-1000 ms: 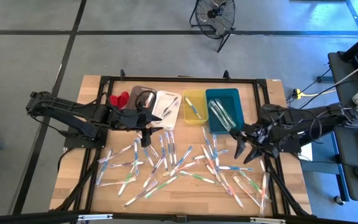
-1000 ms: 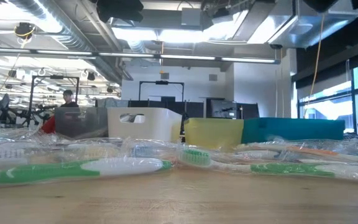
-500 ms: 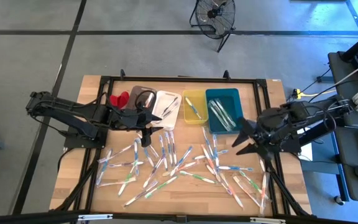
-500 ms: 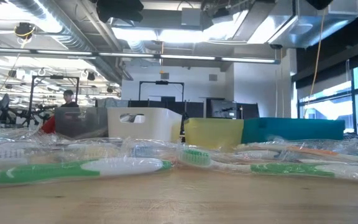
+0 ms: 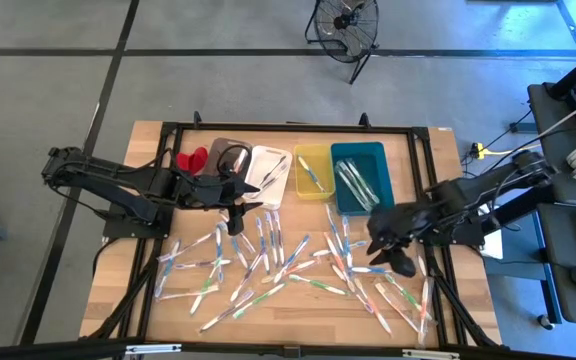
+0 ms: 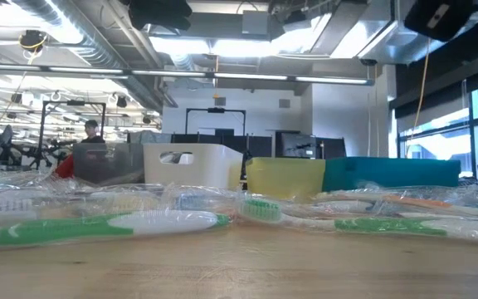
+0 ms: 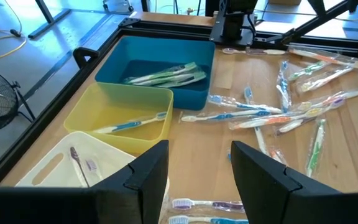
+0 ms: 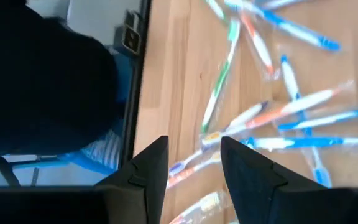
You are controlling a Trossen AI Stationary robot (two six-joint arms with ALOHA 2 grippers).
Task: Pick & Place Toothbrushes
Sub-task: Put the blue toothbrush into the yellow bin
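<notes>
From table height the nearest thing was a green-handled toothbrush lying flat in a clear wrapper, and the wrapped toothbrushes behind it blurred into a glare of plastic in which single ones were hard to tell apart. The left gripper reached into that level view at its top edge, left of the middle; another dark piece of an arm showed near its upper right corner.

From above, the toothbrushes lay scattered across the front half of the wooden table, many crossing one another. The right gripper hung over the right part of that scatter, its arm stretched in from the table's right side. Its own camera showed the two dark fingers standing apart with nothing between them, above blue, orange and green brushes; a large dark shape filled one corner of that view and could not be made out.

The left gripper waited just in front of the white bin, fingers spread and empty, its arm folded in from the left.

Farther back stood the row of bins: the grey bin half covered by the left arm, the white one, the yellow bin with one blue brush, and the teal bin with several green brushes.
</notes>
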